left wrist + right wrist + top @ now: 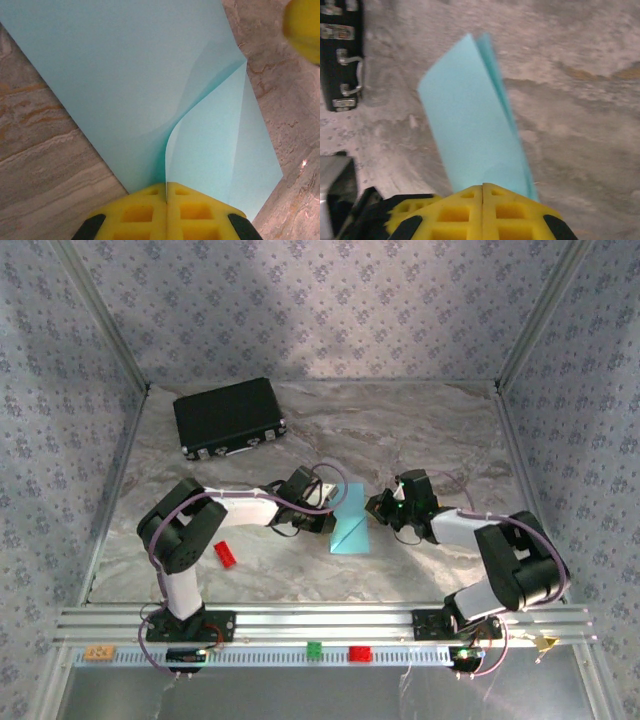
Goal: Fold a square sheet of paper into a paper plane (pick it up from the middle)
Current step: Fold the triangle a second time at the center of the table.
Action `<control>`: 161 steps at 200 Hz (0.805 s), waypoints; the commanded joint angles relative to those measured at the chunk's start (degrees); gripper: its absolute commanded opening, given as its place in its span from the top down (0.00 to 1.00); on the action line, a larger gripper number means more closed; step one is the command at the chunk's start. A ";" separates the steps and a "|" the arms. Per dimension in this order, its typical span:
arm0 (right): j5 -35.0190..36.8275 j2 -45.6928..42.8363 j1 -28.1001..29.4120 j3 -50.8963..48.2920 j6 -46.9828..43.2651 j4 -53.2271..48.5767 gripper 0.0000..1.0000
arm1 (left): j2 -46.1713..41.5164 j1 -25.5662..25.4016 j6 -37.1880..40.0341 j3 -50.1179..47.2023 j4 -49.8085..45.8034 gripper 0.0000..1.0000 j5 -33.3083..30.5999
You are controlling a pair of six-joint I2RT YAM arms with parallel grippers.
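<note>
The square sheet of paper is light blue and lies partly folded on the marble table between the two arms. In the left wrist view the paper lies flat, with one flap curling up from it. The yellow jaws of my left gripper are shut on that flap's edge. My left gripper is at the sheet's left side and my right gripper at its right side. From the right wrist the paper reaches away from under my right gripper. Those jaws are shut, nothing visible in the seam.
A black case stands at the back left and also shows as the case in the right wrist view. A small red brick lies near the left arm. Small bricks sit on the front rail. Patterned walls enclose the table.
</note>
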 commanded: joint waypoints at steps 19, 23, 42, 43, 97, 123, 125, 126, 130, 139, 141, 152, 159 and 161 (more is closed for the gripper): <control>0.83 -1.49 4.66 2.74 -1.68 -4.20 0.94 | 0.99 -0.10 0.95 -0.85 -4.10 1.00 -1.71; 0.76 -0.97 5.12 2.93 -1.55 -4.07 0.94 | 0.98 -0.15 0.90 -0.85 -4.12 1.00 -1.78; -0.12 1.61 6.83 3.53 -0.94 -2.62 0.94 | 0.98 -0.11 0.95 -0.99 -4.10 1.00 -1.80; -0.18 1.77 6.86 3.56 -0.93 -2.53 0.94 | 0.98 -0.15 0.95 -1.01 -4.10 1.00 -1.80; -0.67 7.90 6.99 2.14 -0.50 -0.45 0.95 | 0.98 -0.11 0.95 -0.85 -4.13 1.00 -1.71; 0.41 8.94 6.37 0.10 -0.08 -0.34 0.96 | 0.60 -0.06 0.87 -0.83 -4.19 1.00 -1.73; 0.46 8.99 6.37 -0.10 -0.06 -0.27 0.96 | 0.47 -0.07 0.86 -0.78 -4.19 1.00 -1.72; 0.51 9.02 6.37 -0.15 -0.05 -0.26 0.96 | 0.46 -0.04 0.86 -0.77 -4.19 1.00 -1.71; 0.64 9.10 6.33 -0.46 0.03 -0.12 0.96 | 0.26 0.03 0.79 -0.71 -4.27 1.00 -1.71; 0.78 9.21 6.28 -0.97 0.21 0.02 0.96 | -0.34 0.15 0.58 -0.51 -4.51 1.00 -1.64; 0.81 9.26 6.28 -1.05 0.21 0.02 0.96 | -0.51 0.16 0.53 -0.44 -4.57 1.00 -1.63; 0.82 9.43 6.15 -1.38 0.33 0.17 0.96 | -1.65 0.30 0.44 -0.12 -5.15 0.98 -1.67; 0.79 9.39 6.19 -1.42 0.40 0.36 0.96 | -2.51 0.50 0.42 0.27 -5.76 0.96 -1.50; 0.79 9.33 6.19 -1.43 0.46 0.41 0.96 | -2.75 0.54 0.49 0.35 -5.94 0.95 -1.53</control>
